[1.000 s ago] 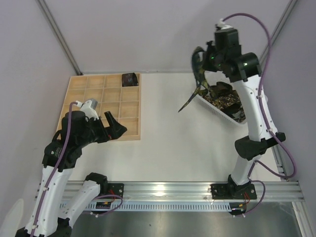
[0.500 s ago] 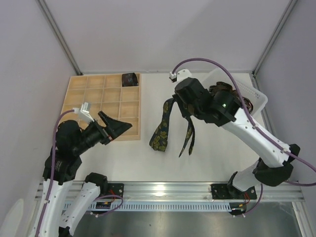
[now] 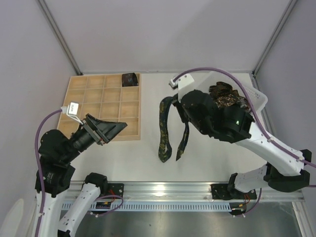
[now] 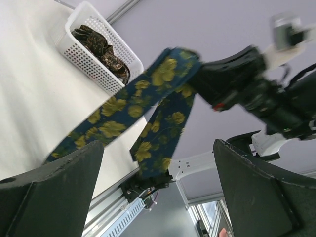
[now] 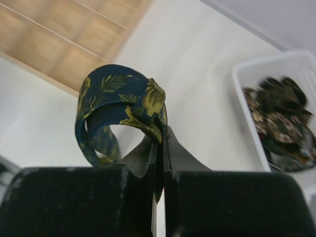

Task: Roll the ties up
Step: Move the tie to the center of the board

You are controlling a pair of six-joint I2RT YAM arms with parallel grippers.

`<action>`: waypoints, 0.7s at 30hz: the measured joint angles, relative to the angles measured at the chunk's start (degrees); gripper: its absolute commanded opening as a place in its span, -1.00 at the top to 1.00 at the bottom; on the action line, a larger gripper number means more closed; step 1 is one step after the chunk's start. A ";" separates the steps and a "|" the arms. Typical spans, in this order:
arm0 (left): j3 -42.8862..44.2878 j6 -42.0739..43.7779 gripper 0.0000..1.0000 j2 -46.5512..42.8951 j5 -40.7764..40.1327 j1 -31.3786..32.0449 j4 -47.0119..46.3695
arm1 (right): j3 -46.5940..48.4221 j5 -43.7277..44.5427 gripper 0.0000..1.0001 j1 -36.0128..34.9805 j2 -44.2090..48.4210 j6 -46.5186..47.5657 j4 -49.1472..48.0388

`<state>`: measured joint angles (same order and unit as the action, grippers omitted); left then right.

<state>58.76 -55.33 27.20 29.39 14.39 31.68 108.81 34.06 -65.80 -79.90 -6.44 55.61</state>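
Right claw (image 5: 161, 134) of mine is pinched tight on the navy tie (image 5: 116, 91), both tails hanging below; I should lower slowly so they land flat, untwisted.

A navy tie (image 3: 163, 133) printed with yellow-green flowers is held folded over in the closed right gripper (image 5: 160, 137), with its two ends hung down side by side. Darker gold-patterned ties (image 3: 228, 100) are heaped in the white basket (image 3: 260, 97). One rolled tie (image 3: 130, 78) is set in the far right corner compartment of the wooden tray (image 3: 98, 96).
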 measured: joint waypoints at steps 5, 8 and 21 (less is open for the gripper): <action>0.22 1.40 -1.00 1.57 1.11 0.00 1.29 | -28.46 12.74 1.00 0.11 9.79 1.88 -2.49; 0.15 1.95 -1.00 2.86 1.51 0.00 2.73 | -40.41 20.46 1.00 0.79 8.92 0.57 2.32; -19.91 -1.25 -0.95 14.97 1.70 11.58 3.32 | -57.55 28.46 1.00 9.01 12.11 -2.73 3.96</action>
<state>38.85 -56.58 42.17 31.09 25.98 35.00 51.27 62.52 -56.80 -67.79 -9.17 59.57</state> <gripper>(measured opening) 0.957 0.033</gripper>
